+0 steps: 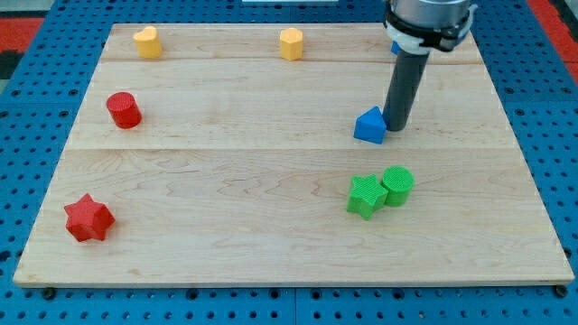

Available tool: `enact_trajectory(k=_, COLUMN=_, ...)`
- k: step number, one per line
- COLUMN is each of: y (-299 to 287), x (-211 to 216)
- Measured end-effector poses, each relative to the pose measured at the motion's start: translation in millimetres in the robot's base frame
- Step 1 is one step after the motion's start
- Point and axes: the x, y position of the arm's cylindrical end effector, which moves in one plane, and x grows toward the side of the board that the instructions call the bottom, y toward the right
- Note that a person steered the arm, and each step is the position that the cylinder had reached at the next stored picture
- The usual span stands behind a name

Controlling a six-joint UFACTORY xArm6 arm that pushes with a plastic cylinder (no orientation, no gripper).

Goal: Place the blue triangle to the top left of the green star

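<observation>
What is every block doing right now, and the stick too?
my tip: touching the blue triangle's right side
blue triangle: above the green star, not yet top left
green star: touching green cylinder
red cylinder: alone
red star: alone
yellow heart: alone
yellow hexagon: alone
other blue block: partly hidden behind my arm

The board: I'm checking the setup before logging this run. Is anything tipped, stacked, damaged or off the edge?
Nothing stands out. All eight blocks sit flat on the board. The green star and green cylinder touch side by side. My tip rests against the blue triangle on the view's right.
</observation>
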Motion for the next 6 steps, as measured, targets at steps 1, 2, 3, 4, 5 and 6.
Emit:
enact_trajectory(k=1, y=-11, x=-14)
enact_trajectory(k=2, y=-29, x=5)
enact_trajectory(k=3, y=-29, x=48)
enact_trajectory(k=4, y=-27, x=71)
enact_trajectory(k=5, y=0, x=15)
enact_trajectory(k=6, y=-32, x=30)
